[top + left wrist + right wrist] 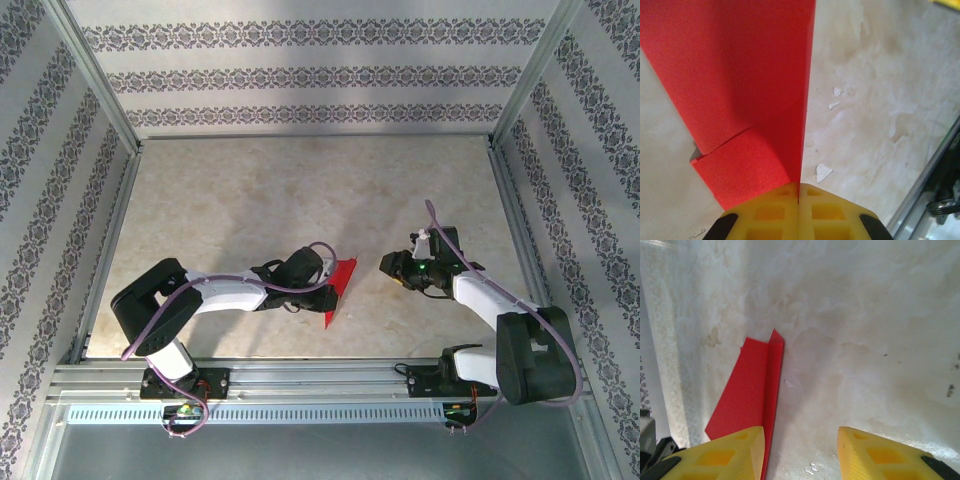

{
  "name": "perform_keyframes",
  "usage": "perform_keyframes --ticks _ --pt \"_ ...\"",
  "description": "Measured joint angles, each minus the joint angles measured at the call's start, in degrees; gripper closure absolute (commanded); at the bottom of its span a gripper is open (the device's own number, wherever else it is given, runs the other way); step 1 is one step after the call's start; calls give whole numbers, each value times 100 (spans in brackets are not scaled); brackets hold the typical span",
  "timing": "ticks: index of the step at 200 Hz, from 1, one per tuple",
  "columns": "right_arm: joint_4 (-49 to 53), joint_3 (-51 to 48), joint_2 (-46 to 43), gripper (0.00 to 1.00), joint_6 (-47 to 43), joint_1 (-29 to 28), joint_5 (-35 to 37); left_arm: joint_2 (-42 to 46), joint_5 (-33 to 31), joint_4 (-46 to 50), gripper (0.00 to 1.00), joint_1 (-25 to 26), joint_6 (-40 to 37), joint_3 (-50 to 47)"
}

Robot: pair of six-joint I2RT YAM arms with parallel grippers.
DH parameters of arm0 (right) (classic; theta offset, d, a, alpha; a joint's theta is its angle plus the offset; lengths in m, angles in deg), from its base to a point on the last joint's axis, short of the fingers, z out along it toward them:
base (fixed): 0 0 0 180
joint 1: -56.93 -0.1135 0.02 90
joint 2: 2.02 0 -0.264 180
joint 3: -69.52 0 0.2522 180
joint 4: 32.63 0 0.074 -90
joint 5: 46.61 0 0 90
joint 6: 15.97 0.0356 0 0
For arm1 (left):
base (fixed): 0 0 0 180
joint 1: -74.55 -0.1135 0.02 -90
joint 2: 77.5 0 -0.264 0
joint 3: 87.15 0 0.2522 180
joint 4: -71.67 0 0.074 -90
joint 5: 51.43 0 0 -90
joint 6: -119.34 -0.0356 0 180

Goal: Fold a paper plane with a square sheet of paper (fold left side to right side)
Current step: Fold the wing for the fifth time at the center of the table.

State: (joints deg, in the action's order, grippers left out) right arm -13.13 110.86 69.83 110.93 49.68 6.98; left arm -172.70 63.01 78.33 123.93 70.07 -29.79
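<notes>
- Table [250,190]: pale marbled top w/ patterned walls [300,75] on 3 sides. A metal rail [300,378] runs along the near edge and both arm bases are bolted to it.
- L arm [210,295]: you've got it stretched rightward over the near part of the table, wrist approx. at centre.
- R arm [500,305]: comes in from the near-right corner, wrist pointing left toward the paper.
- Red paper sheet [341,283]: sits centre-front on the table, between your 2 grippers, at the L one's tip. It's folded narrow w/ one long crease and tapers to a point toward the near edge. One flap stands up off the other.
- L gripper [798,200]: yellow fingers pressed together, pinching the sheet at its crease. The fold line runs straight into the seam btwn them.
- R gripper [800,431]: fingers spread, nothing btwn them, bare table beneath. The sheet lies off to one side of them.
- White flecks [823,171]: a few small chips on the table, just right of the crease in the L wrist view.
</notes>
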Motion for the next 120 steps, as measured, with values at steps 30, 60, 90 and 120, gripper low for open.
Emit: perform_keyframes --ticks 30,60,90,120 --pt "-367 -70 109 56 184 -323 -33 -83 260 -605 100 -120 466 -190" --pt "-752 -107 260 55 396 -671 -2 -238 452 -1143 100 -151 824 -278" --pt "-1172 -146 398 55 662 -970 107 -389 664 -1812 100 -192 1198 -450" --pt "-1480 -151 634 55 870 -1152 166 -625 791 -2426 100 -264 1532 -654"
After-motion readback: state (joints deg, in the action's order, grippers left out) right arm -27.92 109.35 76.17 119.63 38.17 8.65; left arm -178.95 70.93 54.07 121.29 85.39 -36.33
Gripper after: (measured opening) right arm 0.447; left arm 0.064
